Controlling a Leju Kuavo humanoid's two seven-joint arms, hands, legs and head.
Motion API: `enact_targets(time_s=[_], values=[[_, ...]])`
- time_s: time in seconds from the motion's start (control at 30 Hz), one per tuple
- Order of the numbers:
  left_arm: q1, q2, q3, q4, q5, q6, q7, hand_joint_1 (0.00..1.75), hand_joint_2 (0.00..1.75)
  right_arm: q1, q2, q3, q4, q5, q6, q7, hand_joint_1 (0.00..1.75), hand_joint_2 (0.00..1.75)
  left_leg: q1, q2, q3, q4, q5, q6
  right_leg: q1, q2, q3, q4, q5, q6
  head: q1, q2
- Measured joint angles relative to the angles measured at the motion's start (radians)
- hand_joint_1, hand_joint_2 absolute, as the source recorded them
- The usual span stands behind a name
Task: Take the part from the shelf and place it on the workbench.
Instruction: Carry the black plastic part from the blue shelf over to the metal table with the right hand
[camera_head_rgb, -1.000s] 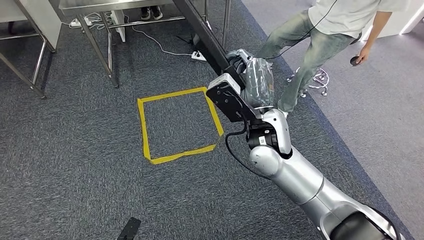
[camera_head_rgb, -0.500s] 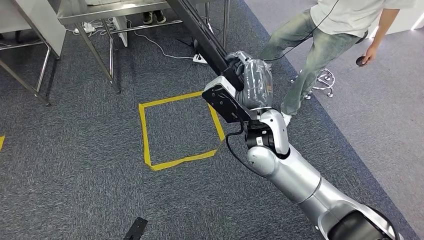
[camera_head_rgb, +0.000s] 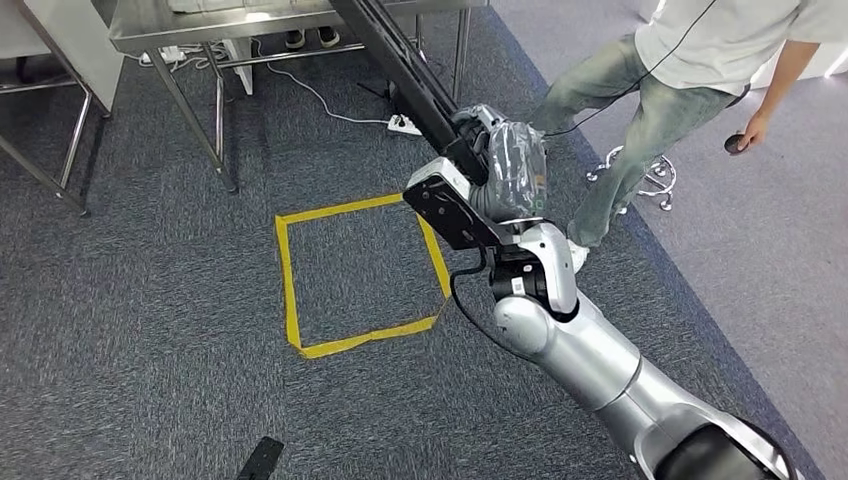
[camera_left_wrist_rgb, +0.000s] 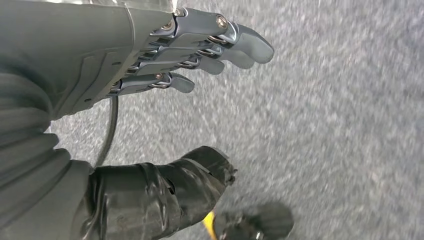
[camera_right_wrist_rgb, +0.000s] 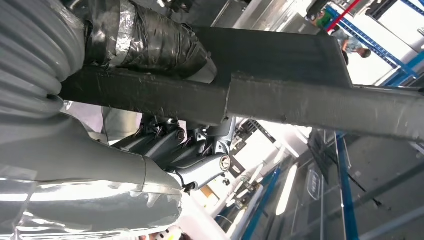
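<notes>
Right hand (camera_head_rgb: 505, 165) grips long dark part (camera_head_rgb: 400, 60); left hand (camera_left_wrist_rgb: 200, 50) empty, fingers apart. Keep part level approaching worktop (camera_head_rgb: 200, 20).

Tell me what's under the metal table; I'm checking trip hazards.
Under the metal table: white cable, power strip, someone's shoes. The long dark part hides the rest.

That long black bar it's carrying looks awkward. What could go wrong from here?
Three risks, as a guess:
1. The person stands close beside the right robot hand; a swing of the long black bar might hit them.
2. The bar's far end reaches over the metal table and could knock it.
3. The hand grips the bar near one end, so it might tilt or slip.
</notes>
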Motion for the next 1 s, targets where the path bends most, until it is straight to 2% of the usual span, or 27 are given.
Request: enact_targets(time_s=[0.03, 0.07, 0.1, 0.13, 0.17, 0.2, 0.23, 0.27, 0.33, 0.37, 0.4, 0.47, 0.5, 0.53, 0.57, 0.6, 0.63, 0.7, 0.73, 0.77, 0.87, 0.9, 0.93, 1.0], values=[[0.0, 0.0, 0.0, 0.0, 0.0, 0.0, 0.0, 0.0, 1.75, 0.004, 0.0, 0.0, 0.0, 0.003, -0.002, 0.0, 1.75, 1.75, 0.0, -0.001, 0.013, 0.0, -0.011, 0.0, -0.002, 0.0, -0.038, 0.036, -0.021, 0.003, 0.0, 0.0], [0.001, 0.0, 0.0, 0.0, -0.001, 0.0, 0.001, 0.0, 1.75, 0.008, 0.0, 0.0, 0.001, 0.01, -0.004, -0.002, 1.75, 1.75, 0.0, -0.002, 0.028, 0.0, -0.023, -0.001, -0.004, 0.0, -0.062, 0.043, -0.029, 0.006, 0.0, 0.0], [0.001, 0.0, 0.0, 0.0, -0.003, 0.0, 0.002, 0.0, 1.75, 0.011, -0.001, 0.0, 0.001, 0.018, -0.009, -0.004, 1.75, 1.75, 0.0, -0.003, 0.045, 0.001, -0.036, -0.002, -0.006, 0.0, -0.071, 0.019, -0.017, 0.008, 0.0, 0.0], [0.002, 0.0, -0.001, 0.0, -0.005, 0.0, 0.003, 0.0, 1.75, 0.013, -0.001, 0.0, 0.001, 0.027, -0.015, -0.008, 1.75, 1.75, 0.0, -0.005, 0.063, 0.002, -0.05, -0.005, -0.009, 0.0, -0.067, -0.033, 0.022, 0.009, 0.0, 0.0], [0.002, -0.001, -0.002, 0.0, -0.007, 0.0, 0.004, 0.0, 1.75, 0.014, -0.001, 0.0, 0.001, 0.034, -0.022, -0.013, 1.75, 1.75, 0.0, -0.006, 0.077, 0.003, -0.064, -0.009, -0.012, -0.001, -0.058, -0.098, 0.084, 0.01, 0.001, 0.0], [0.001, -0.001, -0.003, 0.0, -0.008, 0.0, 0.005, 0.0, 1.75, 0.014, -0.001, 0.0, 0.001, 0.037, -0.032, -0.02, 1.75, 1.75, 0.0, -0.007, 0.089, 0.006, -0.078, -0.015, -0.012, -0.001, -0.051, -0.156, 0.134, 0.008, 0.001, 0.0], [-0.001, -0.002, -0.004, 0.0, -0.01, 0.0, 0.006, 0.0, 1.75, 0.015, -0.001, 0.0, 0.0, 0.036, -0.041, -0.027, 1.75, 1.75, 0.0, -0.008, 0.094, 0.009, -0.09, -0.022, -0.01, 0.0, -0.046, -0.195, 0.175, 0.003, 0.0, 0.0], [-0.003, -0.002, -0.005, 0.0, -0.011, 0.0, 0.008, 0.0, 1.75, 0.016, -0.001, 0.0, -0.002, 0.033, -0.049, -0.035, 1.75, 1.75, 0.001, -0.008, 0.097, 0.011, -0.098, -0.029, -0.007, 0.002, -0.045, -0.214, 0.195, -0.004, 0.0, 0.0], [-0.006, -0.002, -0.006, 0.0, -0.014, 0.0, 0.009, 0.0, 1.75, 0.019, -0.003, 0.0, -0.007, 0.013, -0.061, -0.056, 1.75, 1.75, 0.003, -0.008, 0.099, 0.02, -0.102, -0.039, -0.003, 0.005, -0.035, -0.218, 0.188, -0.02, -0.001, 0.0], [-0.006, -0.002, -0.006, 0.0, -0.015, 0.001, 0.01, 0.0, 1.75, 0.021, -0.003, -0.002, -0.01, -0.006, -0.066, -0.07, 1.75, 1.75, 0.005, -0.007, 0.092, 0.041, -0.097, -0.043, -0.003, 0.006, -0.026, -0.221, 0.183, -0.026, 0.0, 0.0], [-0.007, -0.002, -0.006, 0.0, -0.016, 0.001, 0.01, 0.0, 1.75, 0.021, -0.002, -0.003, -0.011, -0.032, -0.071, -0.085, 1.75, 1.75, 0.006, -0.005, 0.07, 0.08, -0.092, -0.046, -0.004, 0.006, -0.015, -0.225, 0.177, -0.032, -0.001, 0.0], [-0.009, -0.004, -0.009, 0.0, -0.016, 0.003, 0.011, 0.0, 1.75, 0.021, 0.0, -0.006, -0.013, -0.085, -0.072, -0.104, 1.75, 1.75, 0.009, -0.001, -0.007, 0.198, -0.103, -0.053, -0.005, 0.006, 0.005, -0.231, 0.164, -0.041, -0.002, 0.0], [-0.01, -0.005, -0.01, 0.0, -0.015, 0.003, 0.012, 0.0, 1.75, 0.021, 0.0, -0.007, -0.013, -0.11, -0.063, -0.104, 1.75, 1.75, 0.009, 0.0, -0.052, 0.254, -0.126, -0.056, -0.004, 0.007, 0.014, -0.231, 0.155, -0.043, -0.003, 0.0], [-0.008, -0.005, -0.011, 0.0, -0.013, 0.003, 0.013, 0.0, 1.75, 0.021, 0.001, -0.007, -0.013, -0.131, -0.05, -0.098, 1.75, 1.75, 0.01, 0.0, -0.091, 0.291, -0.151, -0.057, -0.003, 0.008, 0.025, -0.231, 0.146, -0.043, -0.003, 0.0], [-0.007, -0.005, -0.012, 0.0, -0.012, 0.003, 0.014, 0.0, 1.75, 0.021, 0.001, -0.007, -0.013, -0.15, -0.034, -0.089, 1.75, 1.75, 0.01, 0.0, -0.118, 0.302, -0.165, -0.057, -0.002, 0.01, 0.038, -0.231, 0.136, -0.044, -0.003, 0.0], [-0.005, -0.004, -0.012, 0.0, -0.011, 0.003, 0.014, 0.0, 1.75, 0.021, 0.0, -0.007, -0.012, -0.166, -0.02, -0.081, 1.75, 1.75, 0.009, 0.0, -0.13, 0.284, -0.158, -0.054, -0.001, 0.011, 0.052, -0.231, 0.125, -0.044, -0.003, 0.0], [-0.004, -0.003, -0.012, 0.0, -0.011, 0.003, 0.014, 0.0, 1.75, 0.02, 0.0, -0.007, -0.012, -0.179, -0.009, -0.076, 1.75, 1.75, 0.008, 0.0, -0.128, 0.238, -0.126, -0.05, 0.0, 0.012, 0.068, -0.231, 0.114, -0.043, -0.003, 0.0], [-0.004, 0.0, -0.012, 0.0, -0.01, 0.004, 0.014, 0.0, 1.75, 0.016, 0.0, -0.007, -0.012, -0.207, 0.007, -0.071, 1.75, 1.75, 0.001, 0.001, -0.102, 0.108, -0.015, -0.041, 0.001, 0.013, 0.094, -0.23, 0.093, -0.038, -0.003, 0.0], [-0.004, 0.001, -0.012, 0.0, -0.01, 0.004, 0.014, 0.0, 1.75, 0.014, 0.0, -0.007, -0.013, -0.225, 0.013, -0.072, 1.75, 1.75, -0.003, 0.001, -0.09, 0.06, 0.023, -0.037, 0.001, 0.013, 0.102, -0.23, 0.084, -0.034, -0.003, 0.0], [-0.004, 0.002, -0.013, 0.0, -0.01, 0.004, 0.015, 0.0, 1.75, 0.012, 0.0, -0.007, -0.013, -0.244, 0.018, -0.073, 1.75, 1.75, -0.006, 0.001, -0.083, 0.032, 0.047, -0.034, 0.002, 0.014, 0.105, -0.231, 0.077, -0.028, -0.003, 0.0], [-0.003, 0.003, -0.014, 0.0, -0.009, 0.004, 0.015, 0.0, 1.75, 0.009, -0.001, -0.007, -0.015, -0.295, 0.03, -0.077, 1.75, 1.75, -0.005, 0.0, -0.072, 0.017, 0.05, -0.025, 0.003, 0.013, 0.111, -0.234, 0.06, -0.011, -0.003, 0.0], [-0.004, 0.003, -0.014, 0.0, -0.009, 0.004, 0.015, 0.0, 1.75, 0.007, -0.002, -0.007, -0.015, -0.305, 0.032, -0.079, 1.75, 1.75, -0.003, 0.0, -0.064, 0.012, 0.048, -0.02, 0.004, 0.011, 0.105, -0.218, 0.049, -0.008, -0.002, 0.0], [-0.004, 0.003, -0.014, 0.0, -0.01, 0.004, 0.015, 0.0, 1.75, 0.004, -0.002, -0.007, -0.016, -0.31, 0.032, -0.081, 1.75, 1.75, -0.001, 0.0, -0.056, 0.006, 0.045, -0.015, 0.004, 0.01, 0.086, -0.179, 0.031, -0.004, -0.001, 0.0], [-0.006, 0.004, -0.014, 0.0, -0.01, 0.004, 0.015, 0.0, 1.75, 0.0, -0.003, -0.007, -0.015, -0.314, 0.032, -0.083, 1.75, 1.75, 0.0, 0.0, -0.042, 0.003, 0.033, -0.006, 0.004, 0.007, 0.01, -0.051, -0.013, -0.001, 0.001, 0.0]])
